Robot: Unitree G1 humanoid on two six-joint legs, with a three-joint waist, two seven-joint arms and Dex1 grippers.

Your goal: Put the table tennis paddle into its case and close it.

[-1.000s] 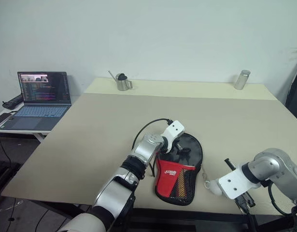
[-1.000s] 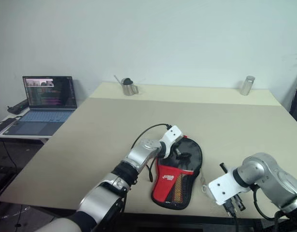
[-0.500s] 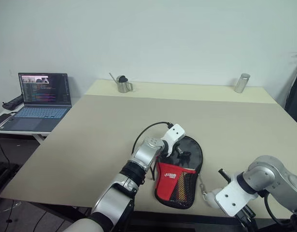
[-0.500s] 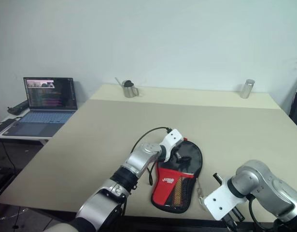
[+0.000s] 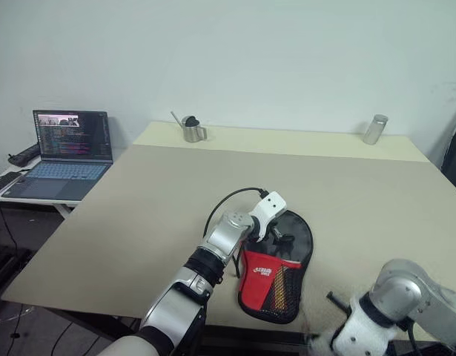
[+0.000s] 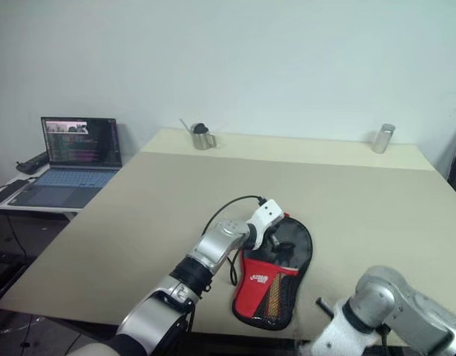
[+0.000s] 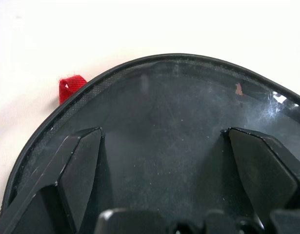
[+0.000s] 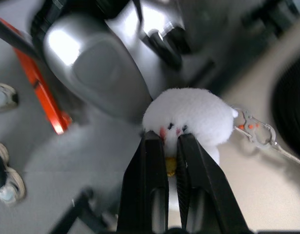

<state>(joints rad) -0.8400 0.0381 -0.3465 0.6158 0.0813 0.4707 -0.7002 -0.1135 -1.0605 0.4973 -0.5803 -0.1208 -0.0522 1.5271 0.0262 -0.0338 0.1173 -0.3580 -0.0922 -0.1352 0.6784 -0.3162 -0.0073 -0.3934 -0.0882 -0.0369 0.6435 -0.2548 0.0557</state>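
The case [image 5: 278, 273] is seen lying flat on the counter [image 5: 139, 200] in the lower middle of the head views, just inside the near edge. Its rounded black end is turned toward the far wall and its narrower red panel with the mesh pocket toward the near edge, so the long axis runs from the bottom of the frame upward, leaning slightly to the right. The table tennis paddle cannot be made out separately; it is judged to be inside the pouch already, though this is not shown. The left gripper [image 5: 276, 231] is set on the round end with its jaws held wide apart — in the left wrist view both fingers [image 7: 81, 161] are pressed onto the dark fabric beside a small red tab [image 7: 70, 87], apparently to pin the case down while the zip is worked. At the lower right corner, beyond the counter's near edge, the right gripper [image 8: 170, 146] has its jaws clamped on a small white plush charm [image 8: 189, 122], which is joined by a metal clasp [image 8: 252, 132] and thin chain toward the case — seemingly a zip pull, held so the closure can be drawn along the rim.
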